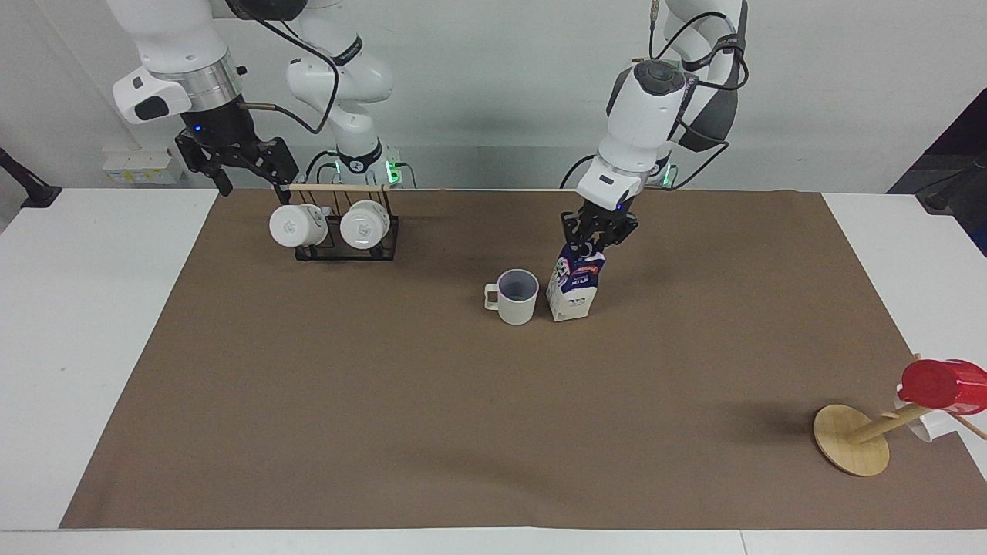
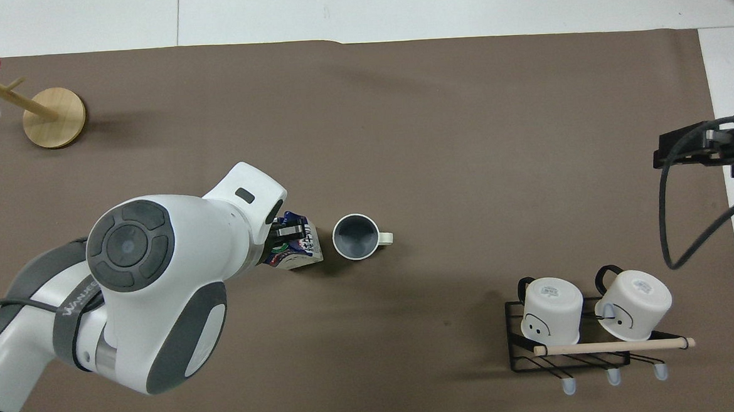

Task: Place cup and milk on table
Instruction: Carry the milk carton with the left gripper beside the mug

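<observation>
1. My left pincer is clamped on the top ridge of the milk, fingertips pinched tight on the gable.
2. The milk is tilted a little, its top leaning toward my left arm's end of the desk. I cannot tell whether its base is touching the brown sheet or just above it.
3. The milk is just beside the cup, on the side toward my left arm's end; a narrow gap shows between them.
4. The cup stands upright on the brown sheet, about mid-desk and somewhat closer to my edge than to the opposite long edge. Handle points toward my right arm's end. Inside is grey-blue.
5. My right pincer waits with fingers spread wide, holding nothing, up in the air over the desk corner on my side at my right arm's end, by the black wire rack.
6. The rack carries two white mugs on their sides, with a wooden dowel across the top.
7. At the corner away from me, my left arm's end: an upright wooden stand with a red cup on it.
</observation>
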You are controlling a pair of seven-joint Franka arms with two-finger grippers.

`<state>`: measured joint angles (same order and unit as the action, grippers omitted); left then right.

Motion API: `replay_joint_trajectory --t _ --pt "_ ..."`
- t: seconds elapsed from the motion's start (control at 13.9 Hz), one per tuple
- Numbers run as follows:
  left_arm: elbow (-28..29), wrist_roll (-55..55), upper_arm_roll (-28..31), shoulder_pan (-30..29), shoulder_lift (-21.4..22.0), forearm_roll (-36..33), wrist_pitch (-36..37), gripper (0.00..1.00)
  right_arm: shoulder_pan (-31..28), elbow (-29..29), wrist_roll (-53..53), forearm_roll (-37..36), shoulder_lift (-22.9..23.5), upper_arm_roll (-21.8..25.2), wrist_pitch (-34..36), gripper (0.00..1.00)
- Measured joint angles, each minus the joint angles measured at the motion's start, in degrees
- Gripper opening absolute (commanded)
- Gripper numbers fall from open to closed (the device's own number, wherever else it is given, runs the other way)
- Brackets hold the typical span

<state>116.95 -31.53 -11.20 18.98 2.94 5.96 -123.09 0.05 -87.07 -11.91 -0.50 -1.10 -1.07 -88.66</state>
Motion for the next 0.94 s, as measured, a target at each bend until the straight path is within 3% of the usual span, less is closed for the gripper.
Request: replay_joint_trajectory --t 0.36,0.43,0.58,0.65,0.94 --pt "0.00 0.00 0.09 0.00 -0.74 0.00 -0.05 0.40 0.00 0.00 0.00 0.00 0.00 0.00 0.00 1.00" --pt "-0.01 0.00 0.09 0.00 -0.74 0.00 -0.05 0.47 0.00 0.00 0.00 0.00 0.00 0.00 0.00 1.00" --pt "-0.03 0.00 0.10 0.00 -0.74 -0.01 -0.06 0.89 0.00 0.00 0.00 0.00 0.00 0.00 0.00 1.00" --pt "-0.03 0.00 0.12 0.00 -0.74 -0.01 -0.06 1.00 0.00 0.00 0.00 0.00 0.00 0.00 0.00 1.00" --pt "-1.25 0.07 0.24 0.00 -0.71 -0.02 0.43 1.00 0.00 0.00 0.00 0.00 0.00 0.00 0.00 1.00"
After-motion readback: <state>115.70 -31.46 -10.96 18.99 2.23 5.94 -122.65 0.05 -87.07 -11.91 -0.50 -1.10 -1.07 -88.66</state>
